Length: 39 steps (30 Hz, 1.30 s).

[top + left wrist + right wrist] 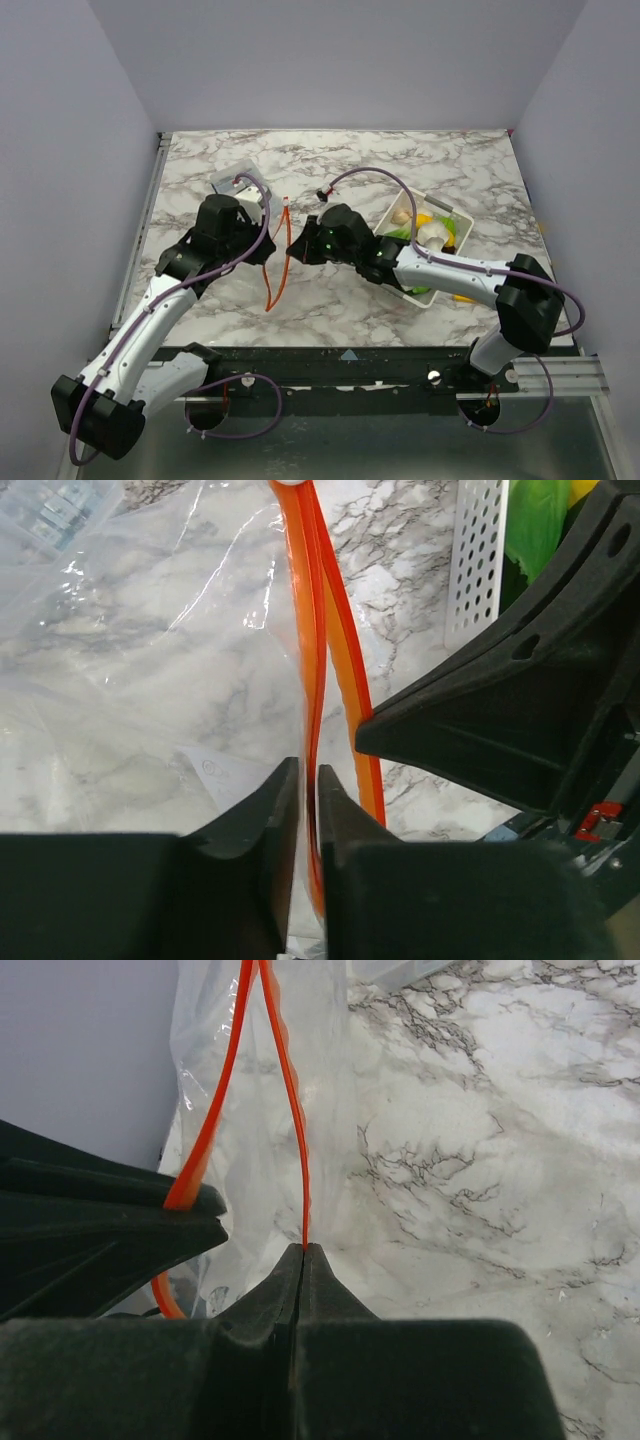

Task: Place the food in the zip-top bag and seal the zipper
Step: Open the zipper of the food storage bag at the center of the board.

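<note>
Grey walls around a white, marble-veined desk (470, 170). Left arm (150, 315) reaching up from the near left corner, right arm (455, 270) stretched across from the near right, wrists almost meeting at mid-desk.

Between them, the zip-top bag (150, 670): clear, soft and crinkled, seen against the marble in the left wrist view and hard to make out from above.

White perforated basket (462, 222) on the right half of the desk, partly under the right arm, its wall close to the bag's mouth in the left wrist view. Flat grey-clear packet (238, 185) farther back, just beyond the left wrist.

Orange-red zipper (272, 285) running far-to-near between the two wrists, its lower end curving toward the near edge.

Left jaws slightly open around one strip of the zipper, the orange band rising straight out of the narrow slit between them. Right jaws closed tight, pinching the other strip right at their tips. Strips joined at the far end and spread apart toward the jaws, mouth parted.

Food (432, 236) piled in the basket: white mushrooms, green leaves, yellow pieces.
</note>
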### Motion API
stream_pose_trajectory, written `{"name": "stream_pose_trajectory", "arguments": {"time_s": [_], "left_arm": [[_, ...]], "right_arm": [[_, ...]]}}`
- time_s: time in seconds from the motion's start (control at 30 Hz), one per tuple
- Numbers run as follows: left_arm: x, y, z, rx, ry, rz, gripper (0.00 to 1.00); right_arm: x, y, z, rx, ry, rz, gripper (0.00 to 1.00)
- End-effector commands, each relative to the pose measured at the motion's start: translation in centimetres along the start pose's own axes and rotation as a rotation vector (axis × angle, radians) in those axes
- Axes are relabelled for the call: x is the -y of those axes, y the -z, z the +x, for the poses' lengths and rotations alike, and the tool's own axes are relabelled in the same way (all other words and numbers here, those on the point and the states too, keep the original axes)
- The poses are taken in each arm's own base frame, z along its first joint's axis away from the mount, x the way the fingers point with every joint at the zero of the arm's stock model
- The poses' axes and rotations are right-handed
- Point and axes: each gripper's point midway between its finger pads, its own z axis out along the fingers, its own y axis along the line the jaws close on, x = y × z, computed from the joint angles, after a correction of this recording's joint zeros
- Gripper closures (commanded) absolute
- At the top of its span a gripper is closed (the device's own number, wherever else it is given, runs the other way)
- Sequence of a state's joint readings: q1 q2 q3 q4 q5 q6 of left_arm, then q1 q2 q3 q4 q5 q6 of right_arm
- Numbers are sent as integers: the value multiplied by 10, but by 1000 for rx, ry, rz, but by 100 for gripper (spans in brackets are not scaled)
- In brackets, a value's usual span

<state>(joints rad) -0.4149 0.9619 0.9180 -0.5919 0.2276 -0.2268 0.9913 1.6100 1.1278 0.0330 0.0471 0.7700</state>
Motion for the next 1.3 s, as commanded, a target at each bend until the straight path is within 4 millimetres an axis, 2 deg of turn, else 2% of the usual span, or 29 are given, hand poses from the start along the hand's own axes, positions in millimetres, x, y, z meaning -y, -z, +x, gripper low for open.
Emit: {"name": "stream_pose_trajectory", "arguments": {"time_s": [0.0, 0.07, 0.13, 0.17, 0.27, 0.4, 0.6, 0.7, 0.87, 1.0, 1.27], "left_arm": [[-10, 4, -3, 33, -42, -74, 77], [-8, 6, -2, 33, -52, -77, 70], [-4, 7, -1, 29, -71, -75, 70], [-1, 7, 1, 24, -79, -73, 75], [6, 11, 7, -10, -100, -92, 100], [16, 20, 18, -72, -83, -75, 100], [52, 30, 19, -129, 85, 69, 100], [68, 25, 15, -157, 110, 144, 100], [68, 6, 1, -207, 81, 121, 100], [54, -9, -6, -175, 18, 58, 100], [47, -22, 4, -127, -60, 81, 100]], "right_arm": [[-11, 8, -6, 43, -62, -43, 99], [-11, 10, -3, 37, -76, -54, 100], [-12, 12, 1, 32, -96, -72, 100], [-10, 13, 4, 25, -102, -71, 100], [-12, 16, 15, -24, -127, -91, 99], [-8, 28, 21, -31, -121, -97, 100], [22, 46, 30, -35, -52, 6, 100], [37, 56, 33, -30, -40, 60, 100], [55, 61, 29, -9, -7, 149, 98], [64, 66, 22, -20, 42, 239, 69], [73, 98, -3, 34, 111, 336, 36]]}}
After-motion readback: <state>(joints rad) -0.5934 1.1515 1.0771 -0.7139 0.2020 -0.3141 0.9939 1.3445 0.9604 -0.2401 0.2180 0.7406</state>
